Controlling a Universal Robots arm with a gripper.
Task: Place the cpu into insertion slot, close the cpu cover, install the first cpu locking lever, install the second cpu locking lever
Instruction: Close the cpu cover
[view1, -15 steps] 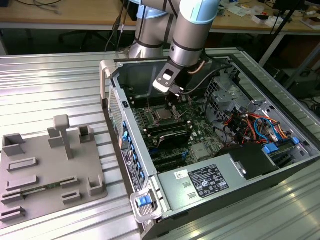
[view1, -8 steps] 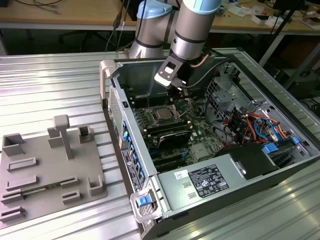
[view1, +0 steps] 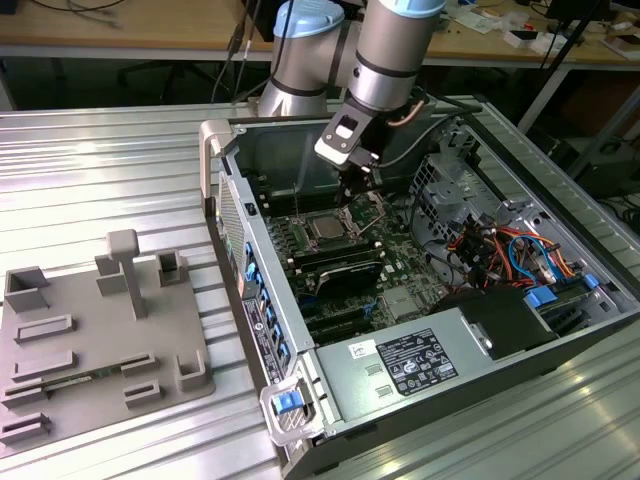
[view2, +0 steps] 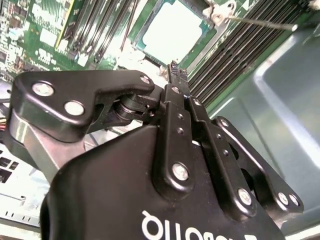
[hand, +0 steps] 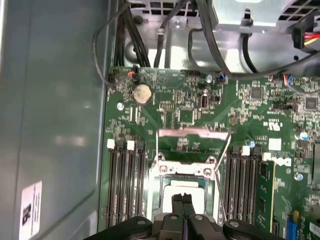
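Lying flat inside the insertion slot (hand: 182, 170), the cpu (hand: 182, 187) is showing a smooth, pale, square metal face that is glaring almost white under the light. The slot's silvery stamped rim, with small screw heads at its corners, is framing the chip on all visible sides. The cpu cover (hand: 195, 132), a thin bright metal frame with a cut-out centre, is standing open, tilted up from the slot's edge on the side away from the fingers, and green board is showing through its opening.

The gripper (hand: 182, 197) is hanging directly over the chip's face. Its matte black, bar-linked fingers are drawn together so that only a hairline seam is separating the tips, and nothing is showing between them. In the second wrist view the gripper (view2: 173, 67) is tapering to a narrow point just short of the pale square; whether it is touching the metal cannot be told.

Long black ribbed memory slots (hand: 125, 190) are flanking the socket on both sides of the green motherboard (hand: 200, 100), which is carrying a round silvery coin cell (hand: 142, 93). Black cables (hand: 210, 35) are looping beyond the board's edge, and a dull grey-green sheet-metal case wall (hand: 55, 125) is running beside it.

In the exterior view the grey-jointed arm (view1: 395, 50) is reaching down into the open case, which is resting on a ribbed metal table (view1: 120, 170) near a moulded grey fixture plate (view1: 90, 340).
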